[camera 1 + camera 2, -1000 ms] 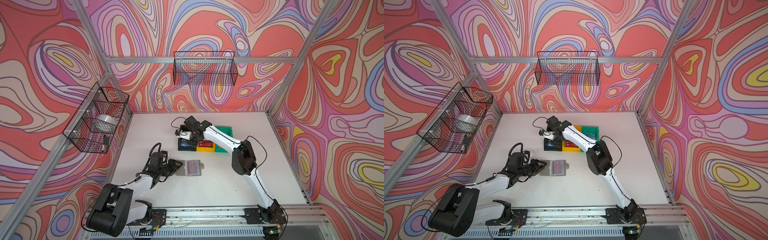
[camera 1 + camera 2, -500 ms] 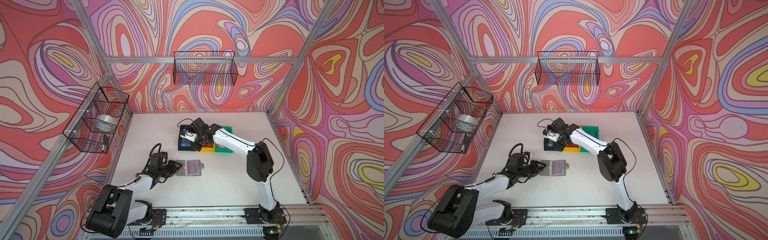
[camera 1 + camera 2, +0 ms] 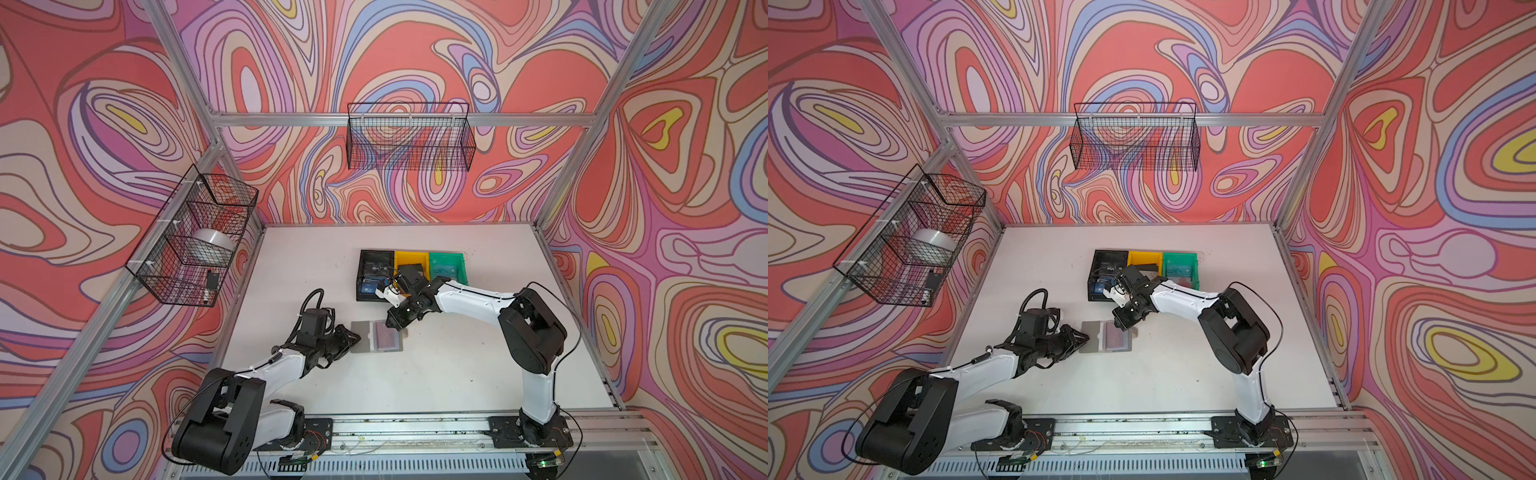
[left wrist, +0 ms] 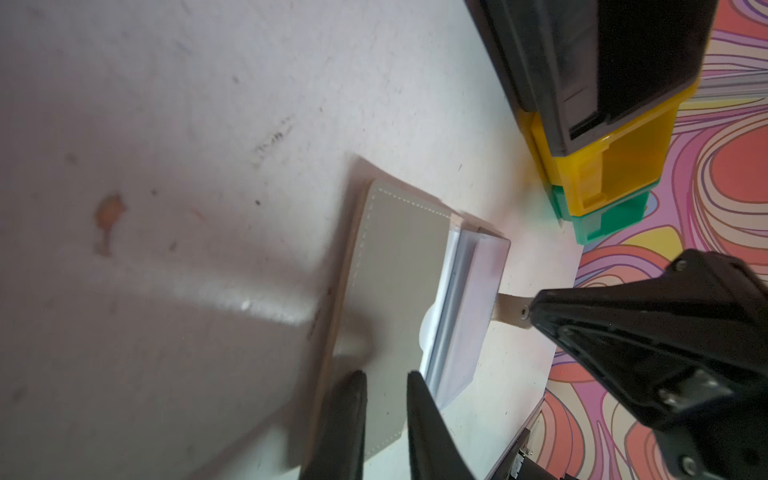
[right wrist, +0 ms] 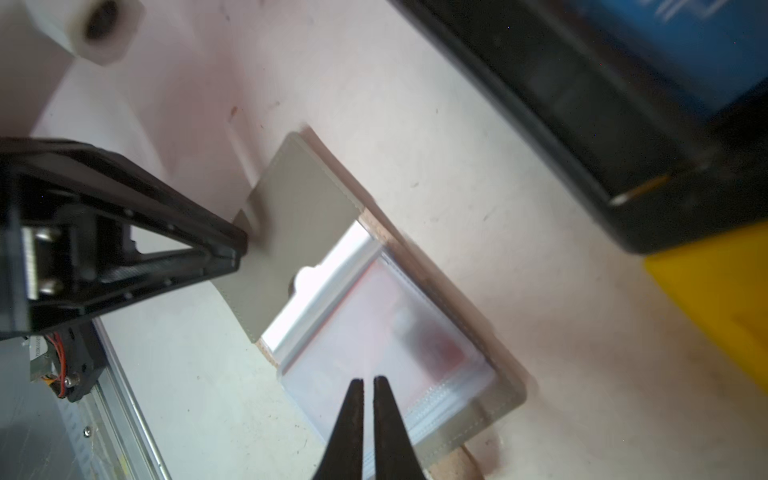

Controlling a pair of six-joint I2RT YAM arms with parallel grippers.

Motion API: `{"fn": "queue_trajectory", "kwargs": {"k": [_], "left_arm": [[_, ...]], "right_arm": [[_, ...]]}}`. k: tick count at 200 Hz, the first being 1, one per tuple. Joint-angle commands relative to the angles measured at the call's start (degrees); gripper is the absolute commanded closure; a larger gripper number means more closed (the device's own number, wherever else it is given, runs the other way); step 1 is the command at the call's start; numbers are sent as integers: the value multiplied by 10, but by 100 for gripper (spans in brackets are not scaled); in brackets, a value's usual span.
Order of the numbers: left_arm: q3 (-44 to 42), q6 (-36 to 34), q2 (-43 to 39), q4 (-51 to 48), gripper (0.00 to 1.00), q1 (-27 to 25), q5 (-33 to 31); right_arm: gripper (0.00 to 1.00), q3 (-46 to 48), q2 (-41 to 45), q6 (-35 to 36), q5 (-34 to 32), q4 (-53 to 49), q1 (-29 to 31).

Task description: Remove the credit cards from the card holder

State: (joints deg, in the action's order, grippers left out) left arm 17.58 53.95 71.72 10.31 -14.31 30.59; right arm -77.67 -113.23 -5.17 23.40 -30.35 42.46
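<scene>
We see card holder point(image 3: 368, 344) open on tabletop point(image 3: 415, 382), reddish card point(image 3: 385, 334) in sleeve point(image 5: 324, 365). Left tool point(image 4: 384, 376) narrow gap astride cover point(image 4: 395, 270) edge, grip unclear. Right tool point(image 5: 369, 380) nearly together over sleeve.

Narrowly parted left claw point(image 3: 355, 337), all-but-closed right claw point(image 3: 390, 326), both low.

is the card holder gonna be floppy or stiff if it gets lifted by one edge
Probably floppy: the card holder lies open, its thin grey cover folded out beside loose clear sleeves. Likely light, so it may slide on the smooth table when pushed.
</scene>
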Motion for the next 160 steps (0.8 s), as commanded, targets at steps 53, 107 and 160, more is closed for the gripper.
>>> {"fn": "queue_trajectory", "kwargs": {"k": [53,107,160], "left_arm": [[-1,-10,3,-17,92,-1,-9],[-6,-10,12,-7,95,-1,-8],[-10,-5,26,13,95,-2,-4]], "right_arm": [[91,24,-2,-35,-32,15,0],[92,43,0,-39,-51,13,0],[92,42,-14,-40,-65,8,-1]]}}
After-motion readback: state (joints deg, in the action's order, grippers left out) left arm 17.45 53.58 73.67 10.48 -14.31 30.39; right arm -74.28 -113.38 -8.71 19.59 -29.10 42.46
